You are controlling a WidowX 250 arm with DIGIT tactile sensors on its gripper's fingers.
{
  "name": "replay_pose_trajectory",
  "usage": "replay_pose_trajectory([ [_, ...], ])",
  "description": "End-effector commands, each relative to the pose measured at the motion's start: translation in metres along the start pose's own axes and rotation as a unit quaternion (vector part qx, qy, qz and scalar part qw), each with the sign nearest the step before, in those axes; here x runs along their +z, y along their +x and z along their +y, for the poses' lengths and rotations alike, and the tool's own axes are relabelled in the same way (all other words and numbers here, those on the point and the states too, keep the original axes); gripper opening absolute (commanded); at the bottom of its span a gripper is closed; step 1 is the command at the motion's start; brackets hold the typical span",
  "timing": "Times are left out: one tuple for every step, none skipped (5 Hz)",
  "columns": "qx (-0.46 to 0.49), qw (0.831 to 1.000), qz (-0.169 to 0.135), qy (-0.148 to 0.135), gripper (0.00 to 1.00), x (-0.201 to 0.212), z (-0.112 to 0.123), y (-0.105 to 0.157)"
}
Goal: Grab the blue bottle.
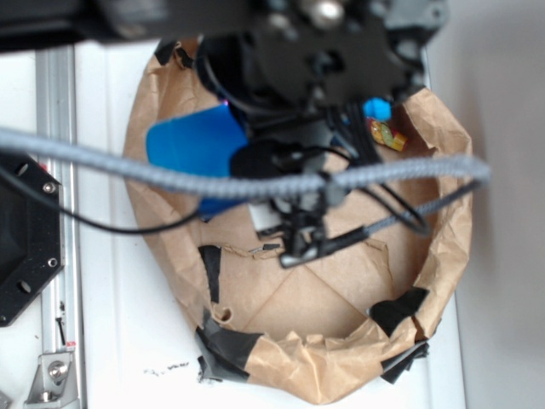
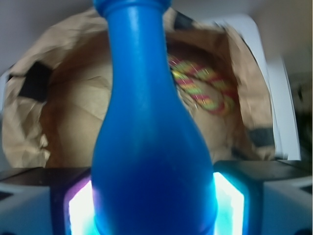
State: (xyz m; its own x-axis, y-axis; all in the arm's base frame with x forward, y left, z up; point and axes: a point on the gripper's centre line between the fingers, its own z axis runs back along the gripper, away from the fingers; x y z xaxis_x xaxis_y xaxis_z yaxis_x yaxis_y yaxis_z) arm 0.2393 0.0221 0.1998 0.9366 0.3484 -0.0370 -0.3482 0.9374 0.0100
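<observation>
Brown paper formed the largest thing in sight, a crumpled paper bag [image 1: 341, 375] rolled down into a basin and patched with black tape [image 1: 223, 348]. Above the bag's floor hung the gripper [image 2: 154, 196], its jaws pinching the fat body of the blue bottle [image 2: 149, 147] from both sides. The bottle's long axis ran straight out from the jaws, neck pointing toward the bag's far wall. Near that wall lay a red-and-yellow rope [image 2: 203, 93], well apart from the bottle and blocking nothing.
</observation>
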Motion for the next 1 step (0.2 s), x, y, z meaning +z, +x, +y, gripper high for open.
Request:
replay_pose_trajectory([
  [0.02, 0.999, -0.032, -0.007, 0.0, 0.0026, -0.0097, -0.0059],
])
